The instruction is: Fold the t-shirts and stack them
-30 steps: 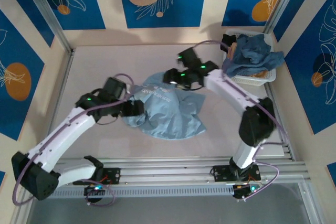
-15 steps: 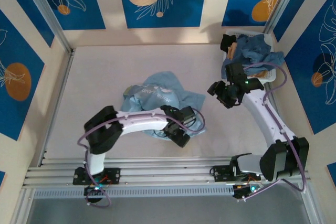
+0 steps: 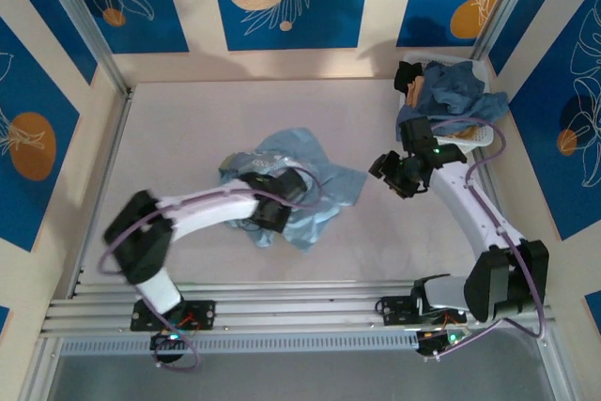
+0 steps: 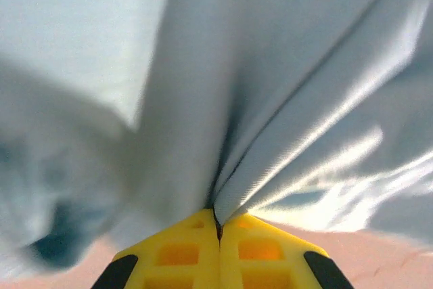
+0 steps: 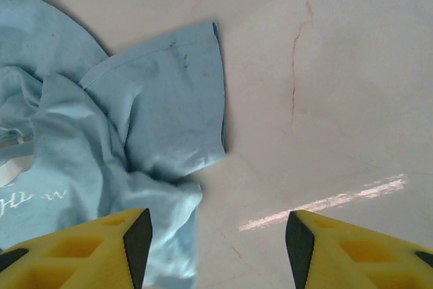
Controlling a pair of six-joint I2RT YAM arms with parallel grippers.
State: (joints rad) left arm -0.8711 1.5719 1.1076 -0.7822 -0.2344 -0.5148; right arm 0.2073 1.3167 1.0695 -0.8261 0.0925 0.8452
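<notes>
Left tool [image 3: 266, 225] atop crumpled pale t-shirt [image 3: 324, 185]; right tool [image 3: 392, 176] apart.

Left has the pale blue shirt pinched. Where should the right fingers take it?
On the pale blue t-shirt, take the free sleeve at its hemmed cuff, coming down from the bare-table side. It lies flat, spread toward the right gripper, edge clear on the table, unlike the bunched body.

A white slatted basket [image 3: 472, 137] sits at the far right corner of the pale, faintly veined surface [image 3: 188, 129], and metal rails [image 3: 300, 307] run along its near edge.
</notes>
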